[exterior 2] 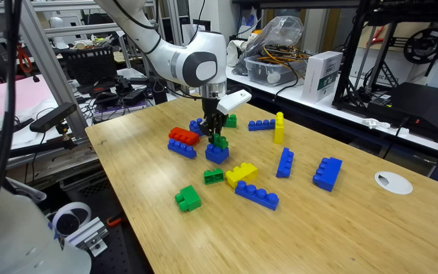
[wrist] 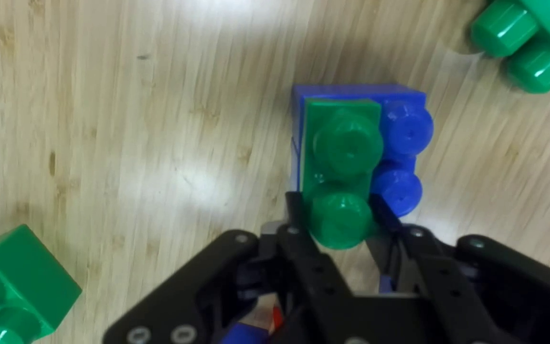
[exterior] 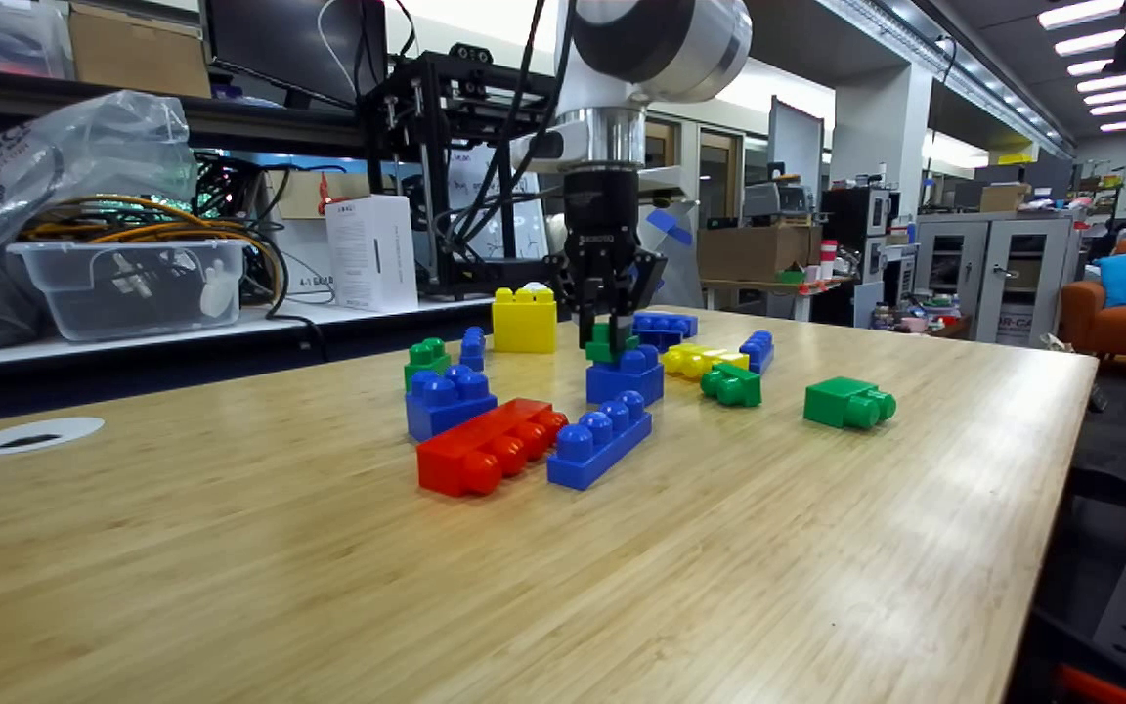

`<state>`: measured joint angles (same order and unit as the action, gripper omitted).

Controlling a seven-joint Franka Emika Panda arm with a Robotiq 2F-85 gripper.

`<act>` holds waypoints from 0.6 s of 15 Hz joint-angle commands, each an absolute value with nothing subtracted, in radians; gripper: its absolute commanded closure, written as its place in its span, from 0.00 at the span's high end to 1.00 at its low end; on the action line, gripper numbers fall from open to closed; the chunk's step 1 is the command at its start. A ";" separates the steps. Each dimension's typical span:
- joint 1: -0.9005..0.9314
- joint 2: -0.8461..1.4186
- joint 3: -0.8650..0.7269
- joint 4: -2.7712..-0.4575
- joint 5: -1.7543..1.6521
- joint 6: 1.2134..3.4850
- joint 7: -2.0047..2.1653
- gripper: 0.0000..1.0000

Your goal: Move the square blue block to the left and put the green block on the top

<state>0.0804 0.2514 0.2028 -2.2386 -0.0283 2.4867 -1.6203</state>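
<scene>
The square blue block (exterior: 625, 382) stands on the wooden table with its studs up. It also shows in an exterior view (exterior 2: 216, 154) and in the wrist view (wrist: 406, 126). The small dark-green block (wrist: 342, 143) sits on top of it, over one row of studs; the other two blue studs are bare. The green block also shows in both exterior views (exterior: 608, 342) (exterior 2: 221, 142). My gripper (wrist: 336, 203) points down, with its fingers touching both sides of the green block's near end. The fingertips partly hide the green block. Whether it is fully pressed down cannot be told.
A red brick (exterior: 485, 448), a long blue brick (exterior: 602, 442) and another blue brick (exterior: 448, 399) stand close by. Green bricks (exterior 2: 213, 176) (exterior 2: 188, 198), a yellow brick (exterior 2: 242, 173) and several blue bricks lie around. An upright yellow brick (exterior 2: 278, 128) stands near the far edge.
</scene>
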 commanded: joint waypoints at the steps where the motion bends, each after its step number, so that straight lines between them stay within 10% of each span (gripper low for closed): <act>1: 0.063 0.258 0.215 -2.243 0.022 2.513 -1.645 0.10; 9: 0.067 0.259 0.206 -2.247 0.024 2.522 -1.639 0.10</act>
